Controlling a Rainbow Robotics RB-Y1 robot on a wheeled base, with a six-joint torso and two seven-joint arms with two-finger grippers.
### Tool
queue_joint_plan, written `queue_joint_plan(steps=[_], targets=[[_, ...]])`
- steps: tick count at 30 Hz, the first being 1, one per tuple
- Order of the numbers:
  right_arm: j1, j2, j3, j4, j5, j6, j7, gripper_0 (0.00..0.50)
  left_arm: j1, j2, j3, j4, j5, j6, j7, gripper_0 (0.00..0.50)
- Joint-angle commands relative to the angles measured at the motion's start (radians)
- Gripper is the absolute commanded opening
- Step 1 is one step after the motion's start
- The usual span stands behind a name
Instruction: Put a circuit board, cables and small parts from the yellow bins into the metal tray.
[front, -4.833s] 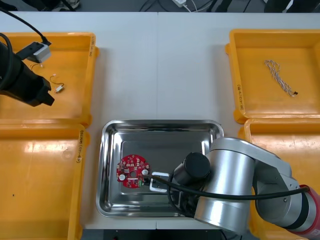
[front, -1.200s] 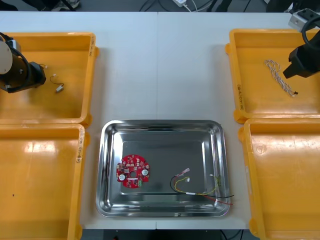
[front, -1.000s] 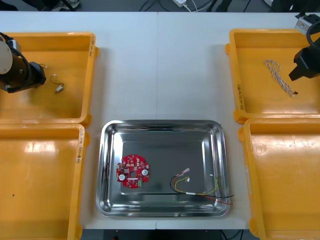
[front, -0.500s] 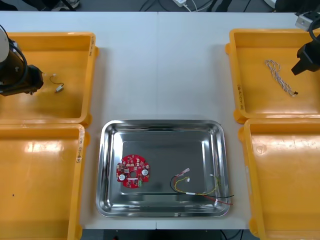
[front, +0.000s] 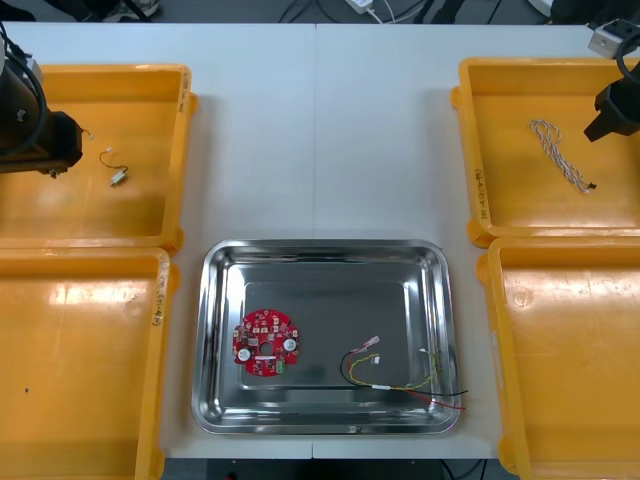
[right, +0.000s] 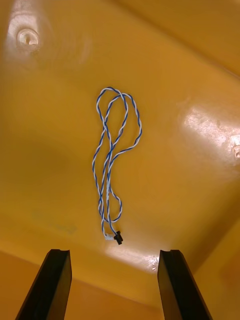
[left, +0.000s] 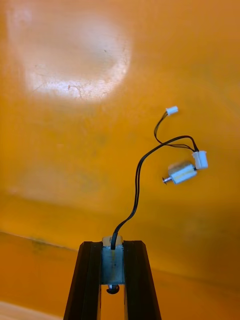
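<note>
My left gripper (left: 112, 246) is shut on a small metal part (left: 112, 264), from which a black cable (left: 136, 192) rises to white plugs. A second small metal part (left: 181, 172) lies just beyond them on the bin floor. From above, the left gripper (front: 62, 150) hangs over the far left yellow bin (front: 185, 120), next to that loose part (front: 118, 178). My right gripper (right: 114, 252) stands open above the plug end of the twisted blue and white cable (right: 112, 165), over the far right bin (front: 470, 150). The metal tray (front: 215, 290) holds a red circuit board (front: 265, 342) and thin cables (front: 400, 380).
Two more yellow bins sit near me, one on the left (front: 80, 350) and one on the right (front: 570, 350). Bare table runs between the far bins, beyond the tray.
The left gripper has drawn back toward the far side of its bin with the small part in its fingers. The right gripper hovers almost still over the twisted cable.
</note>
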Motion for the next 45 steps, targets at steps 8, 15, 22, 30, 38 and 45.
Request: queue_joint_plan(steps=[8,15,22,30,38,45], targets=[[-0.082,0.03,-0.031,0.098,0.03,-0.104,0.076,0.5,-0.033,-0.058,0.034,-0.199,0.003,0.133,-0.05,0.0],[-0.082,0.062,-0.029,0.156,0.041,-0.127,0.103,0.5,-0.032,-0.115,0.034,-0.308,0.003,0.133,-0.017,0.0],[-0.082,0.076,-0.028,0.185,0.053,-0.167,0.131,0.5,-0.032,-0.167,0.006,-0.391,0.017,0.133,0.088,0.0],[-0.082,0.082,-0.028,0.225,0.055,-0.237,0.16,0.5,-0.027,-0.21,-0.083,-0.446,0.014,0.133,0.194,0.0],[-0.082,0.093,-0.028,0.285,0.055,-0.303,0.18,0.5,-0.016,-0.268,-0.195,-0.502,0.006,0.133,0.298,0.0],[-0.082,0.097,-0.028,0.322,0.047,-0.308,0.18,0.5,0.048,-0.302,-0.272,-0.589,-0.002,0.133,0.332,0.0]])
